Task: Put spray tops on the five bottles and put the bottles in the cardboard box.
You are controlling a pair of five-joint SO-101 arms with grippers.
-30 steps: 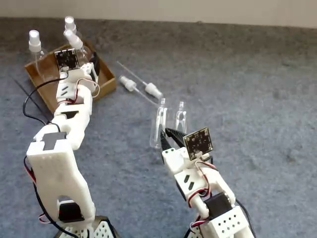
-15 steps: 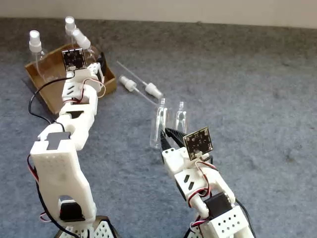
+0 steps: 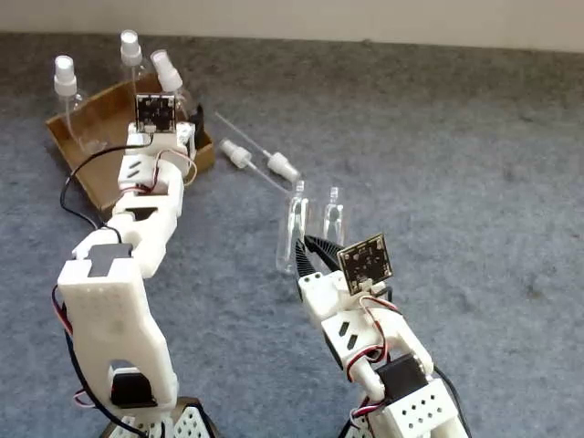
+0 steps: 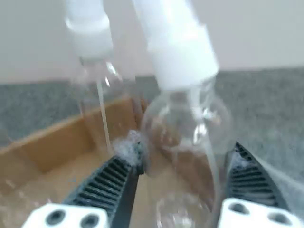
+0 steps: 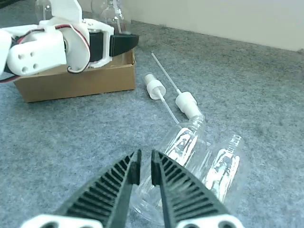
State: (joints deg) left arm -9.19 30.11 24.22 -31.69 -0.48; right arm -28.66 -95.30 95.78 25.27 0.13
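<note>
My left gripper is over the cardboard box, open around a clear bottle with a white spray top. Two more topped bottles stand in the box. Two uncapped clear bottles lie mid-table, also seen as bottles in the right wrist view. My right gripper is shut and empty just short of the nearer one's base. Two loose spray tops with long dip tubes lie beyond them.
Grey carpet covers the table. The left arm reaches across the box's near wall. There is open carpet to the right of the two lying bottles and in front of the box.
The left gripper has swung rightward over the box, carrying the topped bottle with it. The right arm and the lying bottles have stayed put.
</note>
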